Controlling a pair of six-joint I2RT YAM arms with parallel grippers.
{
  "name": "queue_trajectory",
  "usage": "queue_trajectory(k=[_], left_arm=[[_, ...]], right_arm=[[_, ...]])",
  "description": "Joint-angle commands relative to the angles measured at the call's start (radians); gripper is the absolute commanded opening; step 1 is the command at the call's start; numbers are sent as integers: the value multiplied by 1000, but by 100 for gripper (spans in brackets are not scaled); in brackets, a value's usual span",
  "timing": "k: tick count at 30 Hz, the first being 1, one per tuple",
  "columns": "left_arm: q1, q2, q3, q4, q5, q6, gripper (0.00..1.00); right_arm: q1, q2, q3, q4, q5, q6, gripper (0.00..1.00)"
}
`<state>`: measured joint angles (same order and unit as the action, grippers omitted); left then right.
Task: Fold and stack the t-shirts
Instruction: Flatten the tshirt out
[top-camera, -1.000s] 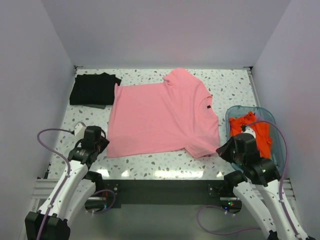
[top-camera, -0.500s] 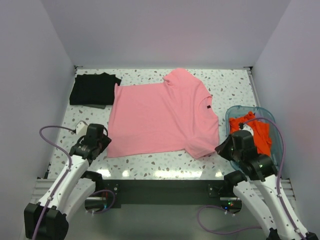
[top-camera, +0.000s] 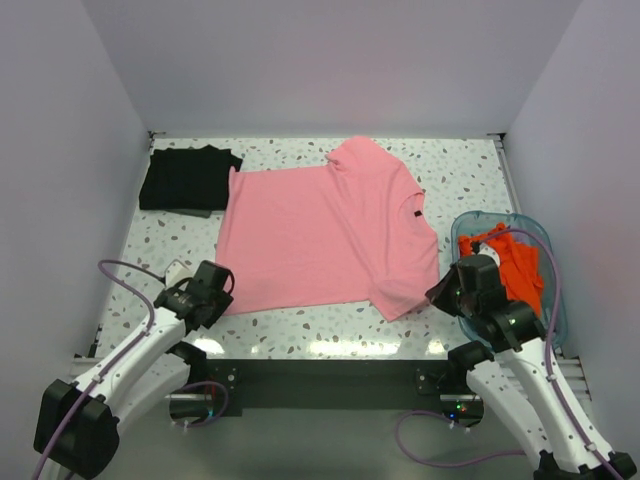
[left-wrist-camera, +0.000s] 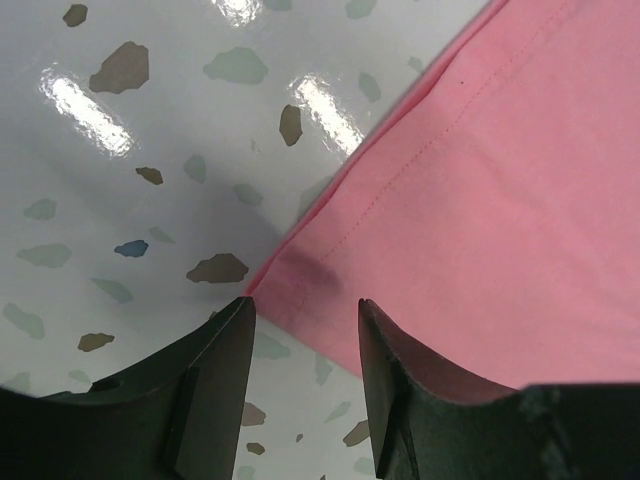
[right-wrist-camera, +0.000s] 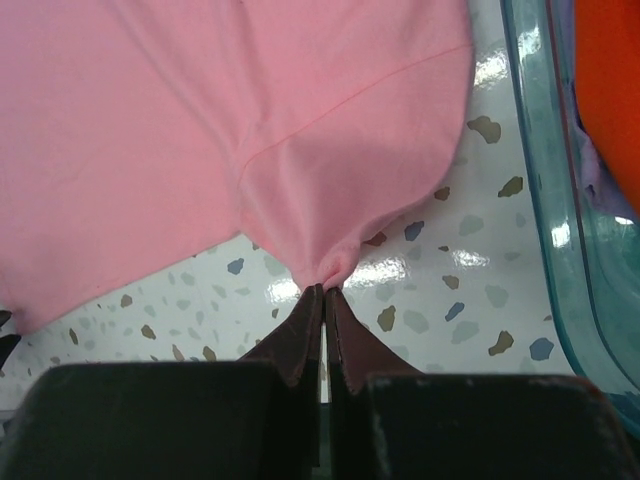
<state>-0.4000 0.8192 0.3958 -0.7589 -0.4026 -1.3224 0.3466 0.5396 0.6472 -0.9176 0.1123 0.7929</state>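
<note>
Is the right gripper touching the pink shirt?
Touching. The right wrist view shows the right gripper shut on a puckered bit of the pink shirt, with the cloth gathered right at its tips.

The white glossy tabletop (top-camera: 460, 170), flecked with grey and brown, carries a pink short-sleeved cloth t-shirt (top-camera: 320, 230) spread flat across its middle. A black folded cloth t-shirt (top-camera: 185, 180) lies in the far left corner, just beside the pink one. A teal see-through plastic tub (top-camera: 530, 228) sits at the right edge, near the pink sleeve.

Left end effector (left-wrist-camera: 303, 308) agape, right (right-wrist-camera: 323, 296) clamped
</note>
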Motion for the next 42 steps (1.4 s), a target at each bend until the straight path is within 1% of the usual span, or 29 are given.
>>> queue_trajectory(k=[1,5,9,16,25,26,31,34,35,36,37,38,39,42], left_arm=[[-5,1,12,-30,-54,-57,50],[-5,15,32,-51,-58,-64,50],[-7,15,69,-106,-82,-67,51],[-7,50,63,-88,-62,-69,51],[-8,89,32,-23,-48,-69,43],[-8,93,28,-2,-47,-64,40],[-8,144,18,35,-36,-57,33],[-8,144,21,36,-53,-55,25],[-8,141,23,35,-57,-49,19],[-8,130,31,32,-73,-47,16],[-7,124,34,27,-84,-41,9],[-7,118,40,20,-94,-35,6],[-5,107,55,15,-119,-23,0],[6,104,89,-25,-154,-14,0]], right_arm=[[-1,10,-1,54,0,-14,0],[0,20,-3,62,-2,-17,0],[-1,22,-6,68,0,-15,0],[-1,17,-38,95,-16,0,0],[0,17,-37,91,-11,-3,0],[-1,19,-37,91,-13,-4,0],[-1,16,-27,74,6,-6,0],[-1,16,-27,77,7,-6,0],[-3,16,-27,77,9,-6,0],[0,17,-27,77,10,-4,0],[-1,20,-26,77,12,-4,0],[-1,22,-27,77,13,-4,0],[0,23,-27,77,13,-4,0],[0,28,-27,74,10,-6,0]])
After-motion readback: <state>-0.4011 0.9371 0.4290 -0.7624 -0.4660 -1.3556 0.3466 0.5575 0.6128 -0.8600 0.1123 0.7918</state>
